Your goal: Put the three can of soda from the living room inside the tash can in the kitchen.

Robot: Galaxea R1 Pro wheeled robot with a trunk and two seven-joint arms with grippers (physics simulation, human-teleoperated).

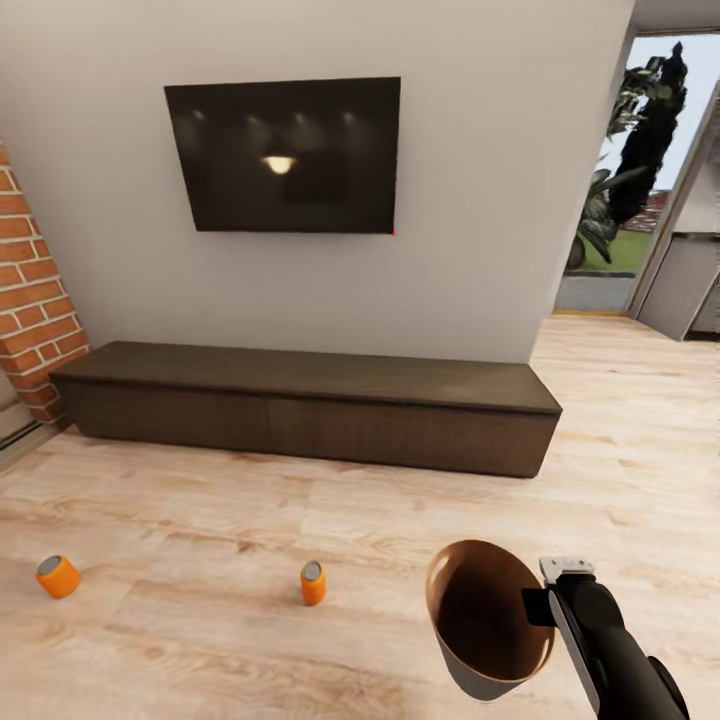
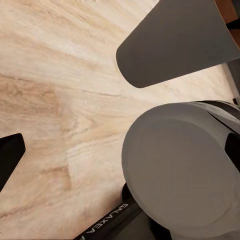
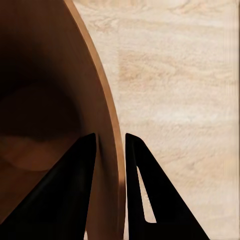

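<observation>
Two orange cans of soda rest on the light wood floor in the head view: one can [image 1: 58, 577] upright at the far left, the other can [image 1: 313, 582] upright near the middle. The third is out of view. The trash can [image 1: 470, 680], copper-brown inside and grey outside, hangs tilted at the lower right. My right gripper [image 1: 540, 605] is shut on its rim. In the right wrist view the gripper [image 3: 110, 137] has one finger inside the trash can [image 3: 45, 100] and one outside. My left gripper [image 2: 120, 155] is open over bare floor, below the bin's grey wall [image 2: 175, 45].
A long low dark-wood cabinet [image 1: 300, 405] runs along the wall under a black TV [image 1: 285, 155]. Red brick of the fireplace [image 1: 30, 300] stands at the left. A doorway [image 1: 640, 200] opens at the right. My own grey base [image 2: 180, 170] sits close under the left arm.
</observation>
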